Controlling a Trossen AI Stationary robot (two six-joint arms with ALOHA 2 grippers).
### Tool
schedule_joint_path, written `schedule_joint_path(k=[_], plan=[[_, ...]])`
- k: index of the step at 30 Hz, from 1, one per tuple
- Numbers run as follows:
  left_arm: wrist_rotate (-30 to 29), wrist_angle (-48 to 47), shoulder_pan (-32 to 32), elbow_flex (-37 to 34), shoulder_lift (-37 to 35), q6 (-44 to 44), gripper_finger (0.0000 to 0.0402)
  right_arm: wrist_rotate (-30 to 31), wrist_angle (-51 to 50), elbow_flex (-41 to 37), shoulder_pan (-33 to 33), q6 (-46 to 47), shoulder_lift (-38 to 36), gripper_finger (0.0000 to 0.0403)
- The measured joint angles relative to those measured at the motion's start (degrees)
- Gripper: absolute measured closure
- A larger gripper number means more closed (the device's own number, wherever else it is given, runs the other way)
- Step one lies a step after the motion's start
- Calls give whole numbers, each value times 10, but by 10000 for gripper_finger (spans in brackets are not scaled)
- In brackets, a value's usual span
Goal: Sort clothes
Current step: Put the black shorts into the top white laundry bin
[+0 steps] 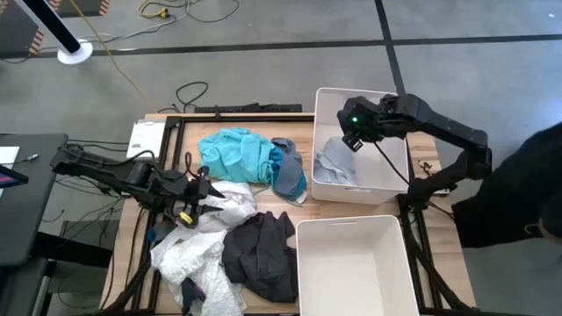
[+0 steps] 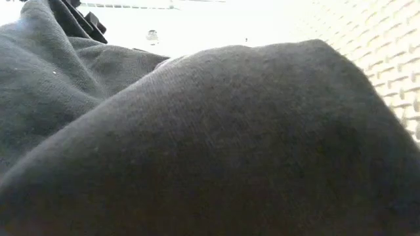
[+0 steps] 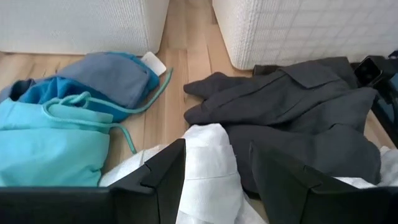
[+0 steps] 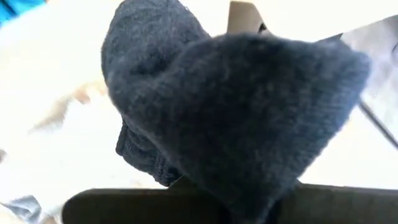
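The clothes lie heaped on the wooden table: a teal garment (image 1: 233, 151), a grey-blue one (image 1: 288, 171) beside it, a dark grey one (image 1: 259, 254) and a white one (image 1: 198, 254) nearer the front. My left gripper (image 1: 198, 189) stands open well above the white garment (image 3: 208, 168). My right gripper (image 1: 353, 139) hangs over the far white bin (image 1: 318, 132), shut on a dark grey knitted piece (image 4: 236, 106). A pale grey-blue garment (image 1: 335, 162) lies inside that bin. My right gripper holds the dark grey knitted piece by a bunched part (image 4: 205, 180) at its fingers. The cloth bulges out in front of the fingers and hides the place of contact. The gripper slants downward over the far bin, and the piece is off the table.
A second white bin (image 1: 303, 263) stands at the table's near right, its wall (image 3: 298, 31) close to the dark grey garment (image 3: 298, 106). A strip of bare wood (image 3: 186, 56) runs between the two bins. Dark cloth (image 2: 197, 144) fills the low view.
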Motion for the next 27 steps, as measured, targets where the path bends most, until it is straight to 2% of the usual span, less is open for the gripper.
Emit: schedule_joint_path(k=[12,27], plan=[[1,-1,-11,0,17,-8,227,-133,41,-127,-88,-39,-1,378],[1,0,-10,0,17,-11,227,-168,60,-139,-88,-50,-1,362]])
